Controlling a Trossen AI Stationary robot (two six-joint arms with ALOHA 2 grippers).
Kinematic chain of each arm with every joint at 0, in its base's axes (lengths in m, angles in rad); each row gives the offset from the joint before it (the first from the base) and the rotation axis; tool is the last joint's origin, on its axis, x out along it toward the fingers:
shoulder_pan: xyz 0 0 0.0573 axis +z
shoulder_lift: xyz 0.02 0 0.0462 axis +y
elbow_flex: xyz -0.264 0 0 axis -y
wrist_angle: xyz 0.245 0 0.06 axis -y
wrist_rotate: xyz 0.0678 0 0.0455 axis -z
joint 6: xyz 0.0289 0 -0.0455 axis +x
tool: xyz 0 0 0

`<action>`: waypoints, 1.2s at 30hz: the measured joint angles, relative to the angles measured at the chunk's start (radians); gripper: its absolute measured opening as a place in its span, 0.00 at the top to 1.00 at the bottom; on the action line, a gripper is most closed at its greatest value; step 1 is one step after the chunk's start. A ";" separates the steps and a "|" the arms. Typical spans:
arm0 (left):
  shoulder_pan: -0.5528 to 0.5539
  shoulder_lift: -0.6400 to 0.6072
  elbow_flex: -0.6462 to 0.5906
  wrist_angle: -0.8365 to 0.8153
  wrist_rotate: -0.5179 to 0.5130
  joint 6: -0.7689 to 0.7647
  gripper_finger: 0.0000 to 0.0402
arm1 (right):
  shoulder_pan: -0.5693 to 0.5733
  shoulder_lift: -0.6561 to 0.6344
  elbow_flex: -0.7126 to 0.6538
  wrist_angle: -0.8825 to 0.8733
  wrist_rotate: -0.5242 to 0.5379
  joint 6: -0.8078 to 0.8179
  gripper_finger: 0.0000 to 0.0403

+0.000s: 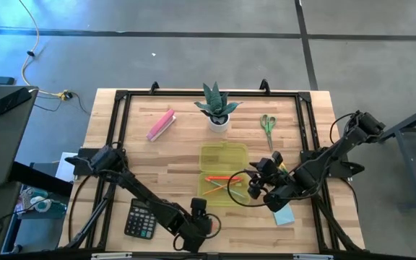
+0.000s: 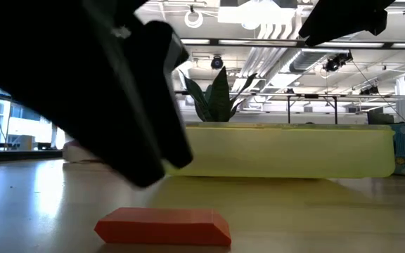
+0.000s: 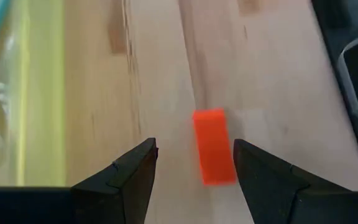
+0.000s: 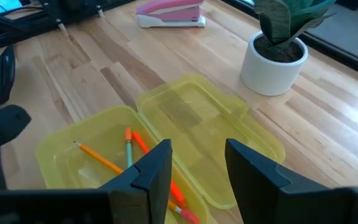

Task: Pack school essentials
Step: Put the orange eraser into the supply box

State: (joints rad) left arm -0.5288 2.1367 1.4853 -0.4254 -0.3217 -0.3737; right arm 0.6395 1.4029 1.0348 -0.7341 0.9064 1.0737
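**Left arm over the orange block, right arm over the open case**

I've got the left gripper (image 1: pixel 202 227) low at the near edge of the table (image 1: pixel 179 159), just right of the black calculator (image 1: pixel 140 219). Its jaws stand about half open, nothing between them. In the left wrist view the small orange block (image 3: pixel 214 147) lies flat on the wood just ahead of the fingers (image 3: pixel 129 174), nearer one finger than the other, not touched. The low view shows the same block on the table with the gripper hanging above and behind it.

Right gripper (image 1: pixel 260 189) sits at the right edge of the yellow case (image 1: pixel 224 157), which lies open, lid hinged toward the plant pot (image 1: pixel 219 121). Its jaws are partly apart and I see nothing held between them. Inside the case tray: the orange pencil (image 4: pixel 98 157), the green pencil (image 4: pixel 129 149) and the red-orange pen (image 4: pixel 160 177), lying loose.

Still outside the case: green-handled scissors (image 1: pixel 268 126) right of the pot, light-blue note pad (image 1: pixel 284 215) under the right arm, touching nothing I can make out. Pink stapler-like bar (image 1: pixel 160 124) sits left of the pot.
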 joint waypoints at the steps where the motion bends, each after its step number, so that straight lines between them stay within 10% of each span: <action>1: 0.002 0.009 0.000 0.011 0.013 0.000 0.50 | 0.000 0.000 0.000 0.000 0.000 0.003 0.65; 15: 0.029 0.058 0.004 0.033 0.085 -0.025 0.51 | 0.002 0.011 0.000 0.007 -0.002 0.001 0.65; 36: 0.050 0.056 0.003 0.007 0.153 0.015 0.86 | 0.002 0.011 0.000 0.007 -0.003 0.000 0.65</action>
State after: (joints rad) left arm -0.4789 2.1931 1.4881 -0.4183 -0.1684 -0.3583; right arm 0.6418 1.4143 1.0344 -0.7273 0.9035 1.0733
